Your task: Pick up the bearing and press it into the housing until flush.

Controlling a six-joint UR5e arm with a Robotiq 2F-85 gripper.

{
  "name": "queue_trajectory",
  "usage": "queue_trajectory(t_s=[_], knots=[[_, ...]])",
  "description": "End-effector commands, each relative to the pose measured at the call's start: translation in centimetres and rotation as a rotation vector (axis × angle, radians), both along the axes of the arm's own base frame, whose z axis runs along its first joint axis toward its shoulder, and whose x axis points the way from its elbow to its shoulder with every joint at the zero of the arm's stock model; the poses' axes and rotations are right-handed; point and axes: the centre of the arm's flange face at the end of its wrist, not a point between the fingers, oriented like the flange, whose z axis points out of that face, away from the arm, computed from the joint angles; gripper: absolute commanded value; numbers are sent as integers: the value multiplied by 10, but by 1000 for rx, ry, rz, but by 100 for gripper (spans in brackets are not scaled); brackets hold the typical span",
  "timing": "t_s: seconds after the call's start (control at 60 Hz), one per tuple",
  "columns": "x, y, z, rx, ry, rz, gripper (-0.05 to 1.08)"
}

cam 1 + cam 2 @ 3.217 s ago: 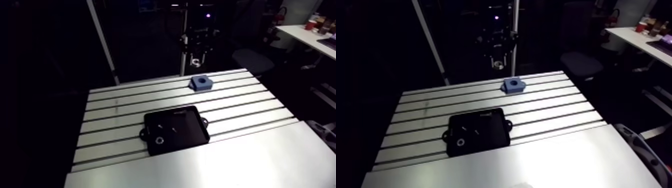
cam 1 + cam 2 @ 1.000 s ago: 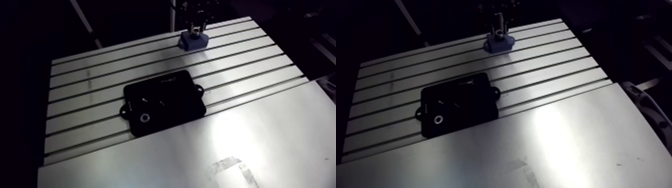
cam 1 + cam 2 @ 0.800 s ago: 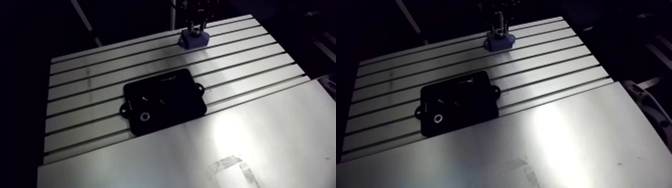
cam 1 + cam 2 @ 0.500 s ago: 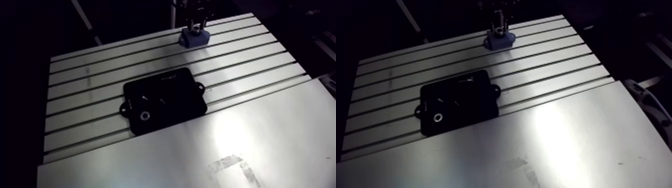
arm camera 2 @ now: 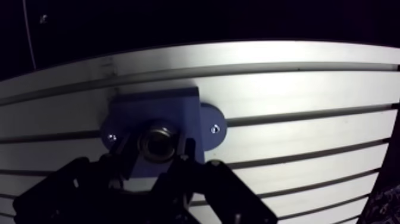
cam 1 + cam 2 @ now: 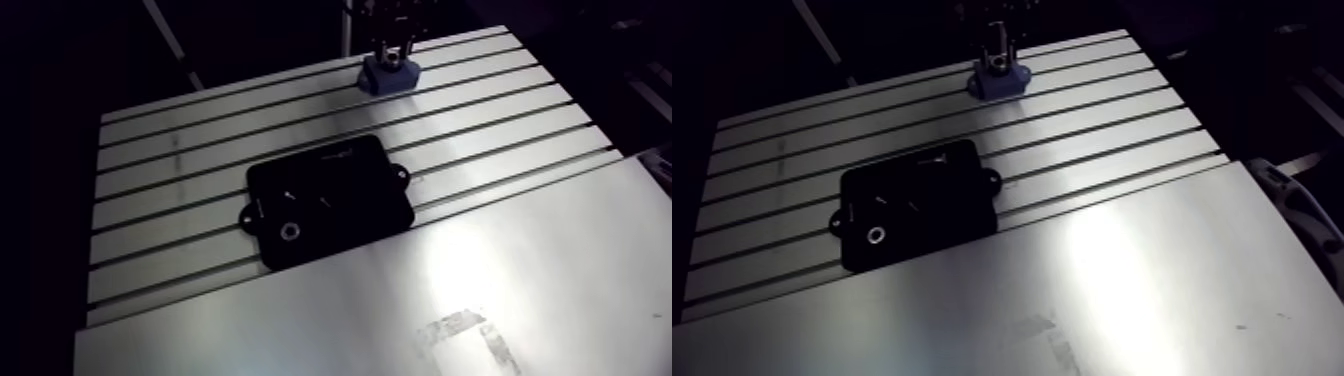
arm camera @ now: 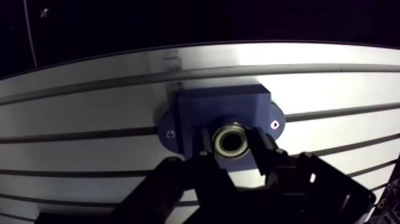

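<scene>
- Gripper (image 7: 232, 149) is clamped on the shiny round metal bearing (image 7: 231, 140), right at the bore of the blocky matte-blue housing (image 7: 226, 102).
- The housing is on the far side of the slotted aluminium table (image 6: 480, 110).
- Flat black tray (image 6: 340, 195) sits nearer.

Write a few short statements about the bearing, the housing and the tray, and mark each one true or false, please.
1. The bearing is pressed between the two fingers. True.
2. The housing is red. False: it is blue.
3. The housing stands inside the black tray. False: it stands on the slotted table, apart from the black tray.
4. In the wrist view, the bearing is over the middle of the housing. True.
</scene>
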Motion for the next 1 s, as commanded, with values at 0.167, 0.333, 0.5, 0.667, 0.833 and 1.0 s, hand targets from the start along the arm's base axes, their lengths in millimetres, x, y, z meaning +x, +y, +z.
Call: queue_trajectory(t_s=[0.167,0.333,0.5,0.667,0.833,1.0], knots=[[1,-2,-2,-1,-4,1,73],[1,-1,-5,-1,-7,1,73],[1,-1,-6,-1,-9,1,73],[0,-1,-6,-2,-9,1,73],[1,-1,-7,-3,-10,1,73],[2,-2,-6,-5,-9,1,73]])
